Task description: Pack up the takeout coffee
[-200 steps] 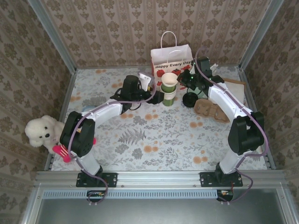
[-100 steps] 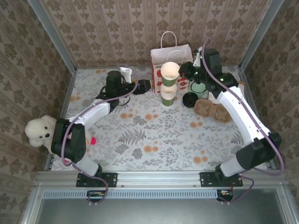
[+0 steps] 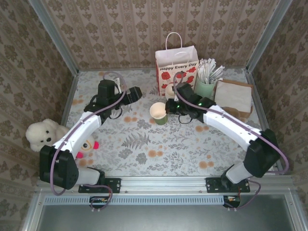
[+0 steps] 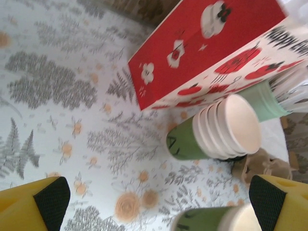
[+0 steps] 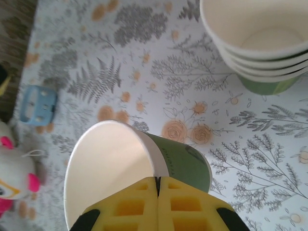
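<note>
Coffee cup [image 3: 158,113], green and unlidded, has just come off the stack [image 3: 169,90], its rim pinched in the right gripper [image 3: 168,108], tilted over open table [image 3: 144,144] before the bag [image 3: 176,67]; left gripper [image 3: 135,92] spread wide, well apart. Left wrist: stack just beside the bag. Right wrist: bare table beneath the cup — setting it down looks next

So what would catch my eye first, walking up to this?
Probably the red-and-white gift bag standing at the back of the flowered table. Just in front of it, the right gripper pinches the rim of an open green paper cup, with a stack of cups next to the bag. A white plush toy sits at the table's left edge.
</note>
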`<state>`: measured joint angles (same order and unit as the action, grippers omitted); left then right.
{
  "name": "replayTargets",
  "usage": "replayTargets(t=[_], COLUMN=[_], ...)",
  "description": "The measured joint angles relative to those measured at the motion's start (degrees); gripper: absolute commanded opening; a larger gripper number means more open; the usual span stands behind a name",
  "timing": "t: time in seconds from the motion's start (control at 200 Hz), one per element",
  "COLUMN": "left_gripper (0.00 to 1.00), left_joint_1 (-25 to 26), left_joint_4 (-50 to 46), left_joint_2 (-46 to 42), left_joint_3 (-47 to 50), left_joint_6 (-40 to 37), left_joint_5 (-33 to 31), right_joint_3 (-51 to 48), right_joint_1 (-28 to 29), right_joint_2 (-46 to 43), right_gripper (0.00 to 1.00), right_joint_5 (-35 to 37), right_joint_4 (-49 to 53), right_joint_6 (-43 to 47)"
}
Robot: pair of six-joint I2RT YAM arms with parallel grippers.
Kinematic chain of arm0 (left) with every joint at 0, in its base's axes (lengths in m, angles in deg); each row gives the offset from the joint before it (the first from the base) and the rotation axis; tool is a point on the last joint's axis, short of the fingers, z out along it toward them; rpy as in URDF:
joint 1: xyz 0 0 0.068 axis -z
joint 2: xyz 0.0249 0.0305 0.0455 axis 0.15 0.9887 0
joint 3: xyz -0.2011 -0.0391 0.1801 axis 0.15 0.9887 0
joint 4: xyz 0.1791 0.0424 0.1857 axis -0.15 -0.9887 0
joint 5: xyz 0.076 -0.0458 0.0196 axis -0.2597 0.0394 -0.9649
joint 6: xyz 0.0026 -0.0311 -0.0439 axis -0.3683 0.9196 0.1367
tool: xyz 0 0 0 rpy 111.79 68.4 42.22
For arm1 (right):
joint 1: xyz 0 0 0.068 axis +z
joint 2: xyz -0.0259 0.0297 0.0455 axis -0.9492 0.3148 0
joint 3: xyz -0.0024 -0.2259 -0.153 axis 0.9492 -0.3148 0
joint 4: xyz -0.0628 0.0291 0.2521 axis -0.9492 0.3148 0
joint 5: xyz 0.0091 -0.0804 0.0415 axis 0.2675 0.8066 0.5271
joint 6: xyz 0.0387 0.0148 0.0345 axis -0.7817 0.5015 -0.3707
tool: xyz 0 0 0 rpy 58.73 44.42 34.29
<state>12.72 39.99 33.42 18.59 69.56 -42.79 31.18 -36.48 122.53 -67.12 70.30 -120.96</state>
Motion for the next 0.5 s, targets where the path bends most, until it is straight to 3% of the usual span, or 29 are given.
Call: replayTargets(t=[0.5], left_gripper=[1.00], left_joint_1=[6.5], left_joint_4=[-2.4], left_joint_2=[3.8], left_joint_3=[1.1], left_joint_6=[0.2], left_joint_5=[0.0], right_joint_3=[-5.6], right_joint_1=[0.7], right_joint_2=[4.4], right_gripper=[0.00], right_joint_5=[1.5], right_joint_4=[-7.9], right_joint_6=[-0.2])
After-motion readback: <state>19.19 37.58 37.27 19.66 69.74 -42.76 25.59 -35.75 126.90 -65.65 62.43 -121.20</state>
